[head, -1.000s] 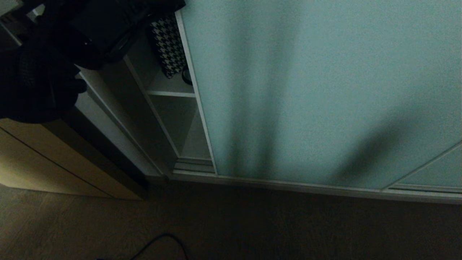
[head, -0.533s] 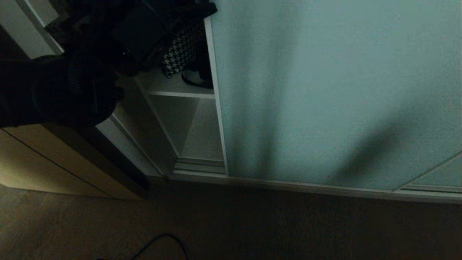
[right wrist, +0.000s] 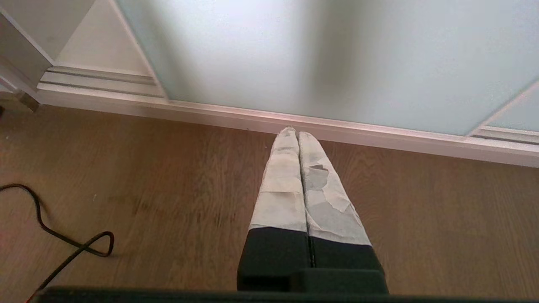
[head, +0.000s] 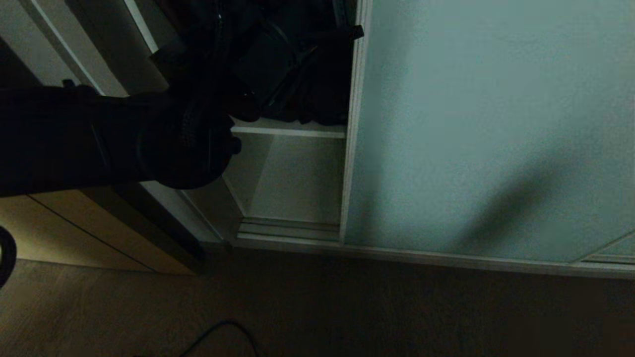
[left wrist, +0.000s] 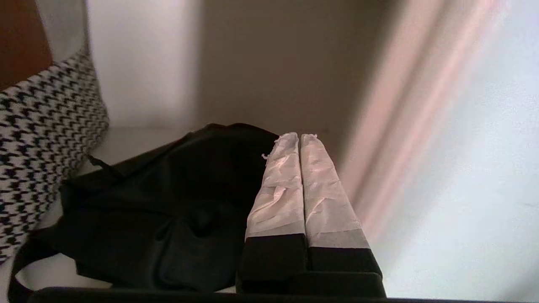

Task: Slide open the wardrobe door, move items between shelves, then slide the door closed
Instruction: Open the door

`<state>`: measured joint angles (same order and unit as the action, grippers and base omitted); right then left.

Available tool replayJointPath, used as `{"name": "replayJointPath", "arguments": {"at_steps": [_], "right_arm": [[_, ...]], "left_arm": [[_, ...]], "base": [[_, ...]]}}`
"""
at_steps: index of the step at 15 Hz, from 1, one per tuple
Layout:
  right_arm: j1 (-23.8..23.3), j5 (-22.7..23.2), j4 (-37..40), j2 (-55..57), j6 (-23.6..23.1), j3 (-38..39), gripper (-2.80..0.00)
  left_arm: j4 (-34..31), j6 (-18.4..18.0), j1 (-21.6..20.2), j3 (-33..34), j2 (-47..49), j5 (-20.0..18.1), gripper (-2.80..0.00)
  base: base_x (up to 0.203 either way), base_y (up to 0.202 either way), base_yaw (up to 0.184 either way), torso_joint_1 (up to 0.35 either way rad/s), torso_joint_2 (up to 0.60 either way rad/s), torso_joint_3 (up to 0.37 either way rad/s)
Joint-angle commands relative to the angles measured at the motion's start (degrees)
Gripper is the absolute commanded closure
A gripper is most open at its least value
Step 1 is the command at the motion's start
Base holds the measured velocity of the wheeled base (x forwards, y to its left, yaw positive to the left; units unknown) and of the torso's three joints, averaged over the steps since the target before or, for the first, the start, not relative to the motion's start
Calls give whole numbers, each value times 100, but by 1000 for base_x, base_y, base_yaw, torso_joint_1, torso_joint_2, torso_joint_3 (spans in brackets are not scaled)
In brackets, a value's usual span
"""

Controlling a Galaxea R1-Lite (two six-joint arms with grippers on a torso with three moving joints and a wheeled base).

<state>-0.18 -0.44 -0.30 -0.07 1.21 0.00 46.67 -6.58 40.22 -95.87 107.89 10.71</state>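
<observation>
The sliding wardrobe door (head: 491,129), a frosted pale blue-green panel with a grainy matte face and thin pale frame, fills the head view from twelve to four o'clock, leaving a gap at its left. In that gap a white shelf (head: 290,130) carries a floppy black bag (left wrist: 168,210) beside a houndstooth item (left wrist: 46,139). The left gripper (left wrist: 300,136), fingers pressed together and empty, is just beside the door's edge. The right gripper (right wrist: 297,132) hangs closed above the wooden floor (right wrist: 168,189).
</observation>
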Motion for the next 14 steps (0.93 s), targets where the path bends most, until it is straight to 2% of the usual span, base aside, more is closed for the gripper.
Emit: {"name": "replayJointPath", "arguments": {"at_steps": [1, 2, 4, 7, 9, 11, 14], "right_arm": [[1, 0, -5, -1, 2, 0, 0], [1, 0, -5, -1, 2, 0, 0], [1, 0, -5, -1, 2, 0, 0], [1, 0, -5, -1, 2, 0, 0], [1, 0, -5, -1, 2, 0, 0], [1, 0, -5, -1, 2, 0, 0], [1, 0, -5, -1, 2, 0, 0]], "left_arm": [[109, -6, 7, -16, -97, 52, 0], [142, -8, -70, -7, -249, 90, 0], [48, -66, -490, 22, -578, 388, 0], [-53, -133, -1404, 550, -1004, 659, 0], [-25, -166, -2039, 1213, -1461, 747, 0], [-8, -160, -2464, 2190, -2169, 778, 0], [-18, -158, -2717, 3986, -3622, 875, 0]], "base": [[0, 0, 0, 0, 0, 0], [0, 0, 0, 0, 0, 0], [0, 0, 0, 0, 0, 0], [0, 0, 0, 0, 0, 0], [0, 0, 0, 0, 0, 0], [0, 0, 0, 0, 0, 0], [0, 0, 0, 0, 0, 0]]}}
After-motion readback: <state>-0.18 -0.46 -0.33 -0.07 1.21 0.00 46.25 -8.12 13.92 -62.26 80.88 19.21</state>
